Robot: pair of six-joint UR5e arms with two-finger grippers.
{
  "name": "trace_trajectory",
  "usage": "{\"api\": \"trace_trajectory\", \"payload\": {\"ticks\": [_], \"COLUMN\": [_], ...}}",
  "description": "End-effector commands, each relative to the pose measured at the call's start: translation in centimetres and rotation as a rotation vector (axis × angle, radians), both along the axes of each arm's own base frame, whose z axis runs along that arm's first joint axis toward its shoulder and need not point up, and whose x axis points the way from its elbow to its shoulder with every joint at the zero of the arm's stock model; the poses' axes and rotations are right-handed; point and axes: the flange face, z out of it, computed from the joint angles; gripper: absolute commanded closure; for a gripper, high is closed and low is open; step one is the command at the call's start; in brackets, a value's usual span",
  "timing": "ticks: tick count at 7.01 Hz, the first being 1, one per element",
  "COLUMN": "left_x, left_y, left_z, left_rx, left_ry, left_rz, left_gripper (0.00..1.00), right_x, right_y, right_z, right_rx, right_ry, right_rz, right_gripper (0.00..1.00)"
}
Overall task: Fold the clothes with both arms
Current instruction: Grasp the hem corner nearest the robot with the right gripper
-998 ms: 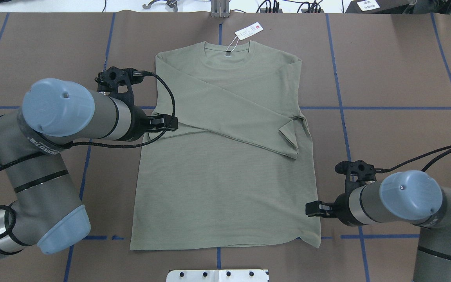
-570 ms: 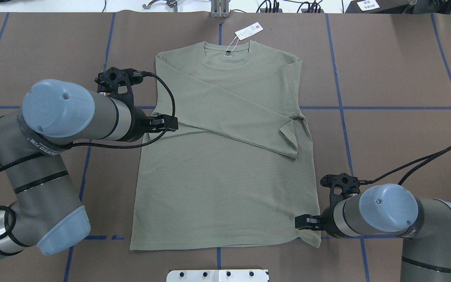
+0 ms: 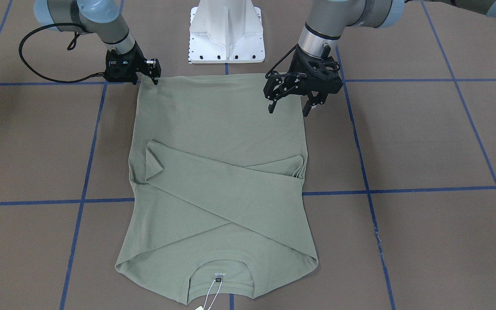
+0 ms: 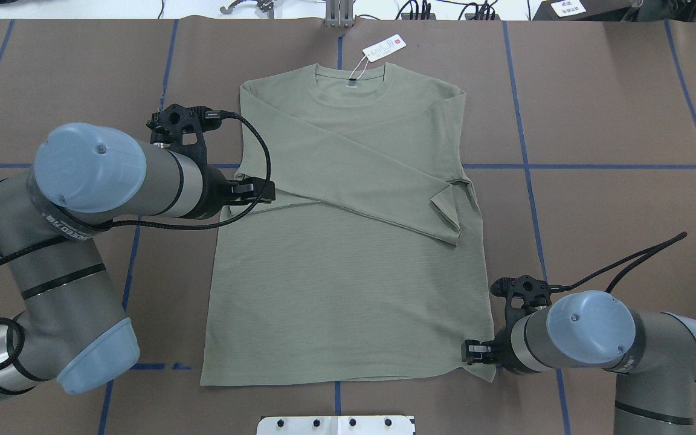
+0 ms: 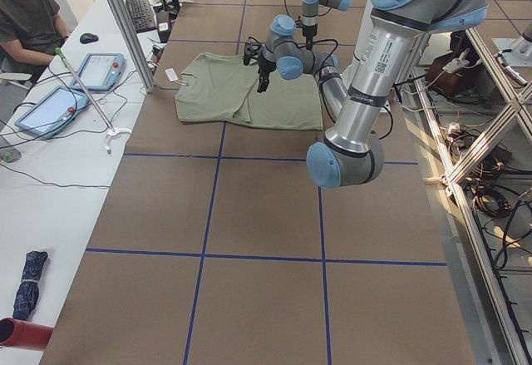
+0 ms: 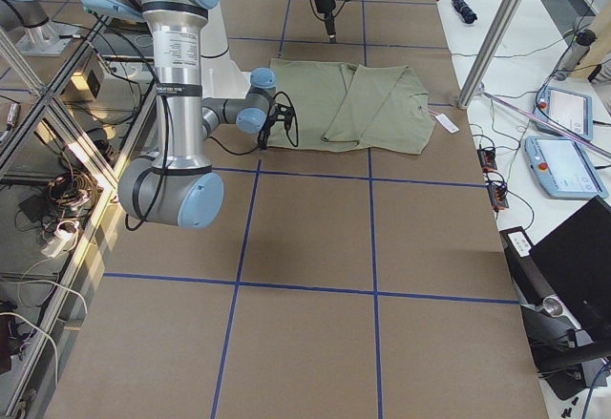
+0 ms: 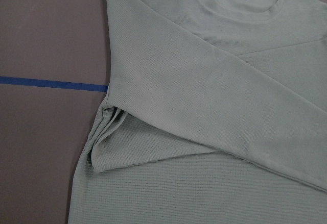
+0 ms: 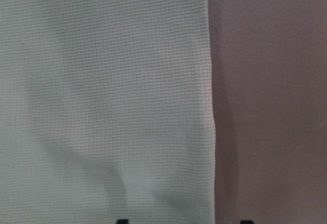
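Right gripper [image 4: 467,352], spread, straddles the green shirt's [image 4: 348,284] near right hem corner, so expect a pinch there; your left gripper [image 3: 288,107] hangs spread above its left edge.

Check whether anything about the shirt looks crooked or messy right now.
Mostly tidy. The shirt lies flat with both sleeves crossed over the chest, but its hem corner by the right gripper dips past the otherwise straight hem, and the side edge near the left gripper is bunched into small pleats.
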Motion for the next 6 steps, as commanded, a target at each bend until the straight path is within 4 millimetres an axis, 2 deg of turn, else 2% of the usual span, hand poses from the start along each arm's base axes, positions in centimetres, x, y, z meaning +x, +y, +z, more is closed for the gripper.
{"api": "trace_trajectory", "payload": {"ticks": [1,4,6], "left_x": [-0.02,-0.02,0.03], "left_y": [-0.08,-0.08,-0.11], "left_z": [0.05,0.05,0.11], "left_rx": [0.001,0.001,0.0], "left_ry": [-0.002,-0.002,-0.003], "left_rz": [-0.001,-0.001,-0.001], "left_gripper": [0.01,0.01,0.01], "right_x": [0.01,0.12,-0.09], "right_y": [0.08,0.34,0.76], "right_z": [-0.04,0.41,0.43], "right_rx": [-0.003,-0.005,-0.006], "right_ry": [-0.002,0.007,0.009], "right_rz": [-0.004,-0.008,-0.017], "right_gripper": [0.4,0.29,0.29]}}
